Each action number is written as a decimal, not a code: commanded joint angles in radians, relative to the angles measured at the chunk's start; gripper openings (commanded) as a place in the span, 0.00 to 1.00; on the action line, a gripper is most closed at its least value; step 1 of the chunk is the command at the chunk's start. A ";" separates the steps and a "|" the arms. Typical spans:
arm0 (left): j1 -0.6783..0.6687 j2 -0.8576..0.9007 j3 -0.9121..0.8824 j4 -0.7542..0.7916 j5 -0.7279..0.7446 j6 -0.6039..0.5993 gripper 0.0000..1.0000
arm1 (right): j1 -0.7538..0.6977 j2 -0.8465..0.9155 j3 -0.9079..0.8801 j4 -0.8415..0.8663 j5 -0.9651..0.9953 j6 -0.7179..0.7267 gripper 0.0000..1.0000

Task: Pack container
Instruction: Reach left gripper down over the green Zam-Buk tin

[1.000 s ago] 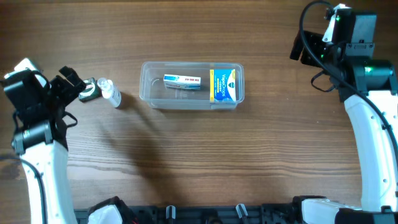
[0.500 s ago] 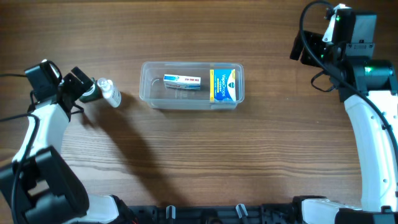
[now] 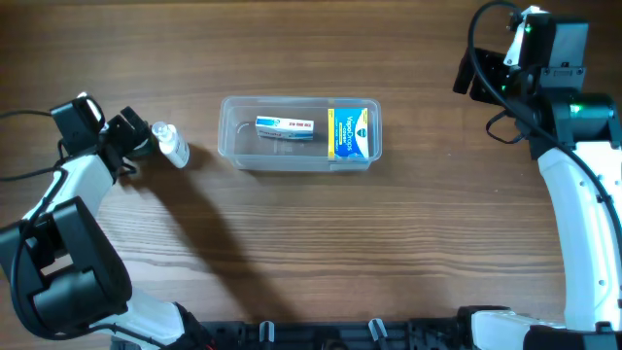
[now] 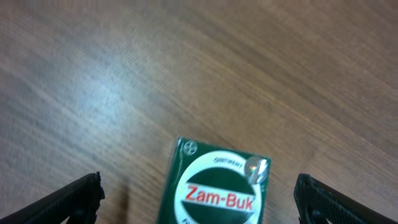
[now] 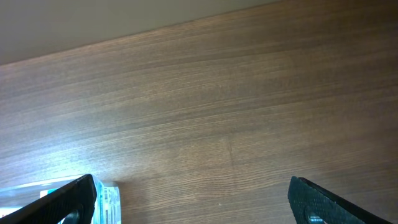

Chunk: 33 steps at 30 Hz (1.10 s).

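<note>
The clear plastic container (image 3: 229, 136) sits mid-table. It holds a small white-and-blue box (image 3: 287, 126) and a blue-and-yellow carton (image 3: 352, 131). My left gripper (image 3: 131, 139) is low at the far left, open, its fingers (image 4: 199, 196) apart on either side of a green Zam-Buk box (image 4: 214, 186) lying on the wood. Neither finger touches the box. A small white bottle (image 3: 173, 144) lies just right of that gripper. My right gripper (image 3: 476, 80) is open and empty at the far right back. Its wrist view shows one container corner (image 5: 102, 198).
The wooden table (image 3: 321, 243) runs around the container. The left arm's body (image 3: 58, 253) fills the front left corner and the right arm (image 3: 583, 214) runs along the right edge. The table's far edge (image 5: 124, 34) shows in the right wrist view.
My left arm has swung and lowered, its wrist shifting right, while the gripper stays at the green box beside the bottle. The right arm and the container have not moved.
</note>
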 commanded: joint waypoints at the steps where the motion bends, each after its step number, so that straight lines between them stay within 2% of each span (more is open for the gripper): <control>1: -0.006 0.008 0.016 0.024 0.077 0.114 1.00 | 0.002 0.008 -0.001 0.002 0.017 0.012 1.00; 3: -0.006 0.008 0.016 0.023 0.124 0.169 1.00 | 0.002 0.008 -0.001 0.002 0.017 0.012 1.00; 14: -0.006 0.029 0.016 0.001 0.136 0.222 1.00 | 0.002 0.008 -0.001 0.002 0.017 0.012 1.00; 33: -0.006 0.096 0.016 0.039 0.136 0.225 0.98 | 0.002 0.008 -0.001 0.002 0.017 0.012 1.00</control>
